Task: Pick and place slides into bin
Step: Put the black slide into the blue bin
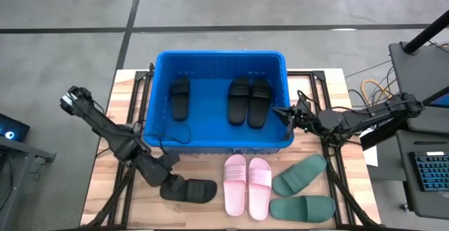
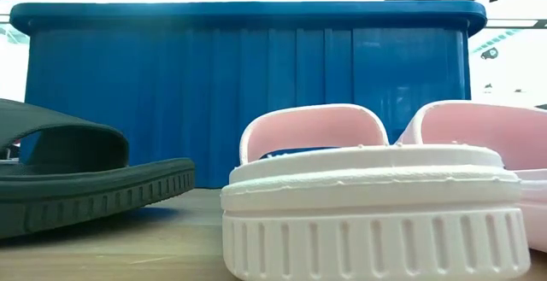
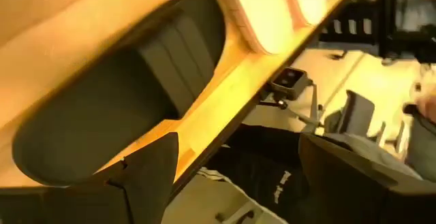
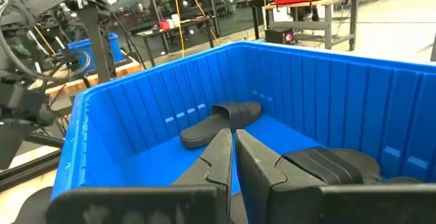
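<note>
Low view: bin point(image 2: 248, 84) behind slides point(image 2: 367, 204).

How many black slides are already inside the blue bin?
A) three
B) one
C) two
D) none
A: the high view shows three black slides lying on the floor of the blue bin, one alone toward the left arm's side and two side by side; a fourth black slide is out on the table.
</note>
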You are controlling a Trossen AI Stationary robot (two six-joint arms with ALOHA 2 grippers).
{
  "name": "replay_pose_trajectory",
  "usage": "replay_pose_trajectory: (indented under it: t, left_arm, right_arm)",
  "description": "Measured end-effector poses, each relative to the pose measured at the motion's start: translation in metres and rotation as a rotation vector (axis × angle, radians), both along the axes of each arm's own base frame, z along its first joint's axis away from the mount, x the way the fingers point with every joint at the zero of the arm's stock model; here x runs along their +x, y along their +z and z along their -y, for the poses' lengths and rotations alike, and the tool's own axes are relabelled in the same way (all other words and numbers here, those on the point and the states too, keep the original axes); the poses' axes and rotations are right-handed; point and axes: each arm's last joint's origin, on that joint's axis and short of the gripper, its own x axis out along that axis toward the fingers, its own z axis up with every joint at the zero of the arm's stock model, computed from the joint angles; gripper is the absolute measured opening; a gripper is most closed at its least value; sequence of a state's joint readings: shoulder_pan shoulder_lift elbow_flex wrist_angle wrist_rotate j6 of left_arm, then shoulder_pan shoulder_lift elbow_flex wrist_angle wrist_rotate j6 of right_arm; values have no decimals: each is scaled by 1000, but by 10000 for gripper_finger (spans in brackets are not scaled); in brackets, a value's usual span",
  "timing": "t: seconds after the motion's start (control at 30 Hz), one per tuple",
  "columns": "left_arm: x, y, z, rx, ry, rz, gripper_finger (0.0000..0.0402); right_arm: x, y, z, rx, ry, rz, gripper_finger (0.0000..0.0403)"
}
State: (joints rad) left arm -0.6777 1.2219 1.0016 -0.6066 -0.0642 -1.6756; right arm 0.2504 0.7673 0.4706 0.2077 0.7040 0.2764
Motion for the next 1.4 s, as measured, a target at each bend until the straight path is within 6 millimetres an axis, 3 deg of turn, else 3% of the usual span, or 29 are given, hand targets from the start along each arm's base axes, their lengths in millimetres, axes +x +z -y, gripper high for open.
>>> replay_pose_trajectory:
  t: [0.43, 0.7, 0.9, 1.1, 1.4]
  left_arm:
    - [25, -60, 36, 109, 141, -157, 288]
    - [41, -83, 48, 118, 174, -127, 288]
    - [45, -89, 50, 143, 197, -106, 280]
    - [45, -90, 50, 150, 187, -104, 214]
    - [43, -91, 49, 160, 162, -105, 56]
  right_arm:
    - [1, -3, -3, 7, 102, -26, 13]
    - [1, -2, -3, 7, 102, -26, 13]
    - [1, -3, -3, 7, 102, -27, 13]
    - [1, -3, -3, 7, 103, -28, 13]
    - [1, -3, -3, 7, 104, -28, 13]
